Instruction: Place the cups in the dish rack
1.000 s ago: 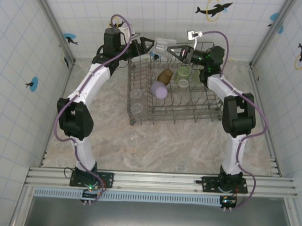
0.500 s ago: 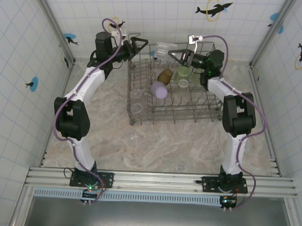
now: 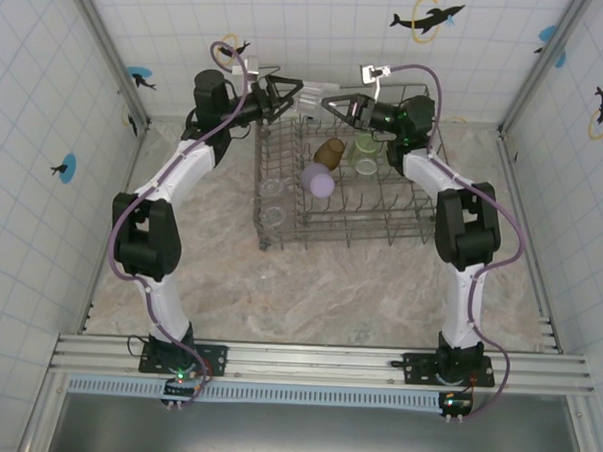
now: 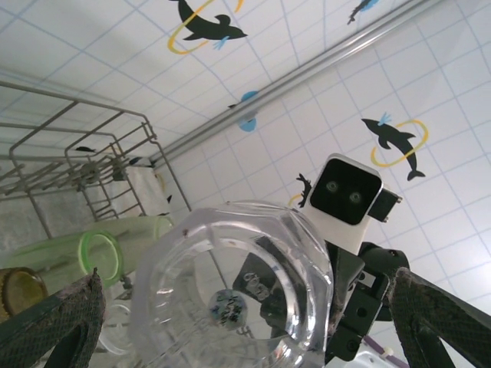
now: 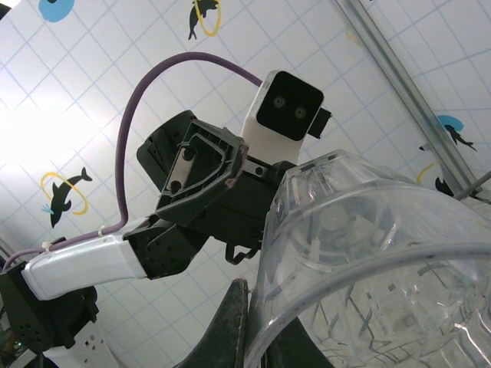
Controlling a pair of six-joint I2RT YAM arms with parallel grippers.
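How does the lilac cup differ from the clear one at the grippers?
The lilac cup is opaque; the clear cup is see-through. The lilac cup sits in the rack; the clear cup is held over its far end by the right gripper, the left gripper open around it. Both are small tumblers.

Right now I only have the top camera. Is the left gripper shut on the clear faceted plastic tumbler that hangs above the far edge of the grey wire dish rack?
Observer: No. The left wrist view shows the left gripper with its fingers wide apart, a gap on each side of the clear tumbler.
Operator: So what holds it?
Observer: The right gripper; its wrist view shows a finger against the tumbler's wall.
Operator: Is it centred?
Observer: Not quite; in the left wrist view it sits nearer the finger on the picture's left.
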